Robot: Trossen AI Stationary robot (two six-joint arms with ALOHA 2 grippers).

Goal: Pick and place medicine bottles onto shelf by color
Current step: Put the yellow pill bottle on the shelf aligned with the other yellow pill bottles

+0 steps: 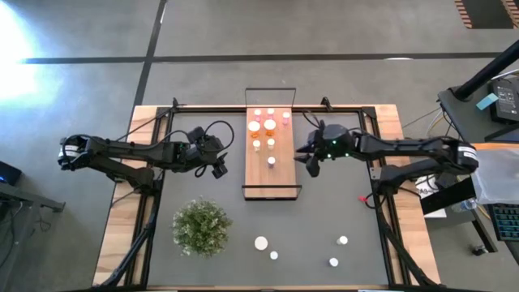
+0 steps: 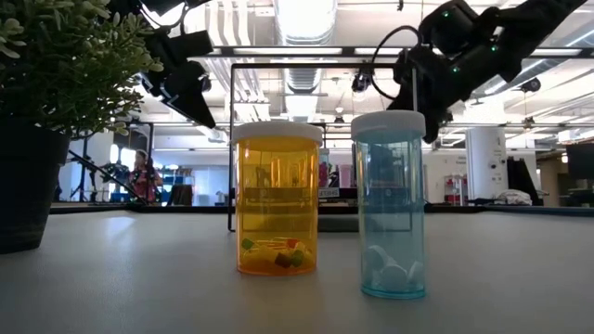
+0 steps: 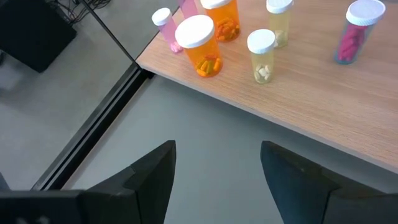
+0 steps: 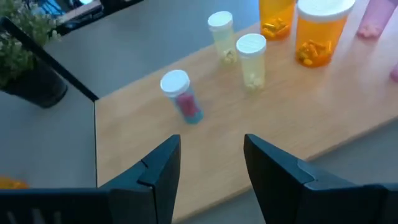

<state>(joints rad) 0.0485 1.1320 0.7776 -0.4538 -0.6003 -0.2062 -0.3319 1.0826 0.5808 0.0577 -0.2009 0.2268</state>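
Note:
The light-brown wooden shelf [image 1: 272, 166] lies on the dark mat at the table's middle. Several medicine bottles stand upright on its far two thirds: pink [image 3: 165, 28], orange [image 3: 200, 45], pale yellow [image 3: 262, 55], and one holding red pills [image 4: 181, 96] stands nearest the middle. Several loose bottles stand on the mat near the front edge, among them an orange one [image 2: 276, 198] and a blue one [image 2: 390, 204]. My left gripper [image 1: 220, 167] hovers open and empty just left of the shelf [image 3: 217, 168]. My right gripper [image 1: 311, 166] hovers open and empty just right of it [image 4: 211, 162].
A bushy green plant [image 1: 200, 227] in a dark pot stands at the near left of the mat. The shelf's thin black wire frame [image 1: 270, 89] rises at its far end. The shelf's near third is bare wood [image 1: 272, 180].

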